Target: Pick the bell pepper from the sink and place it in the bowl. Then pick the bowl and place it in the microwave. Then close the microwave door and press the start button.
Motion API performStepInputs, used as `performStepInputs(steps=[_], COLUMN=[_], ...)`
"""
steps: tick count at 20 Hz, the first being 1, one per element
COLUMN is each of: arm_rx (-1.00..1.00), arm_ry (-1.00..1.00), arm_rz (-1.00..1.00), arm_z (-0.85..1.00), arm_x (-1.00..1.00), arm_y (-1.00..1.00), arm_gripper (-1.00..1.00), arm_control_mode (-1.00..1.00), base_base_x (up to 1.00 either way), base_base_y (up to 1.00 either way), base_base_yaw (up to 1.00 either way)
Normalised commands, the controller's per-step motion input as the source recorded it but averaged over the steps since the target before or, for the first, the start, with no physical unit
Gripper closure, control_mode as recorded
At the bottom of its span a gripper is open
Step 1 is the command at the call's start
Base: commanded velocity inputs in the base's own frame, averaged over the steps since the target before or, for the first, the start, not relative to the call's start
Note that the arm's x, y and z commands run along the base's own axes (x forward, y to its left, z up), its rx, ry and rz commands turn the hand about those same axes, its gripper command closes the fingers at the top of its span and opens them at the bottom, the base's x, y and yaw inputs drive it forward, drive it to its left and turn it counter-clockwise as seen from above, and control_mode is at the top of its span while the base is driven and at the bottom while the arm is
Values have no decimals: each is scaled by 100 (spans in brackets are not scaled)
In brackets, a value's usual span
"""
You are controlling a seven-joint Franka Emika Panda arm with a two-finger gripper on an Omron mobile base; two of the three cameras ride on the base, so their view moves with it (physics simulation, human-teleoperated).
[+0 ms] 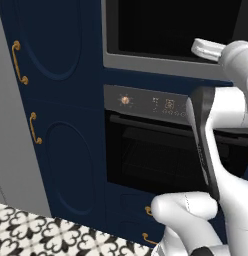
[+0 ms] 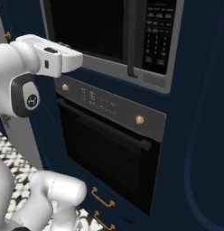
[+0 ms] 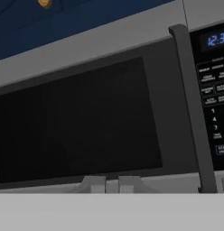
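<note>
Facing the microwave (image 3: 100,113) w/ its door (image 3: 77,122) shut flush in the grey frame, handle (image 3: 190,108) beside the keypad (image 3: 215,99) at the right edge. Gripper (image 3: 111,184) is slightly open, empty, tips near the door's lower edge. Oven (image 2: 109,153) sits just below the microwave.

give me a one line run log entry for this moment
microwave door: closed | gripper: slightly open, empty, at door's lower edge | keypad: untouched

Flat, even rendered light — dim hand view, soft, slightly blurred — no glare.
</note>
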Motion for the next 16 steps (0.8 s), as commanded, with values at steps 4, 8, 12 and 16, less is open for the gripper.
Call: performStepInputs(steps=[4, 8, 12, 16], arm_rx=[0, 0, 0, -5], arm_ry=[-4, 0, 0, 1], arm_rz=[0, 0, -2, -12], arm_z=[0, 0, 0, 0], arm_x=[-27, -1, -1, -14], arm_y=[-9, -19, -27, -24], arm_gripper=[100, 100, 100, 100], arm_control_mode=[-100, -100, -100, -100], base_base_x=[0, 0, 0, 0], base_base_y=[0, 0, 0, 0], base_base_yaw=[0, 0, 0, 0])
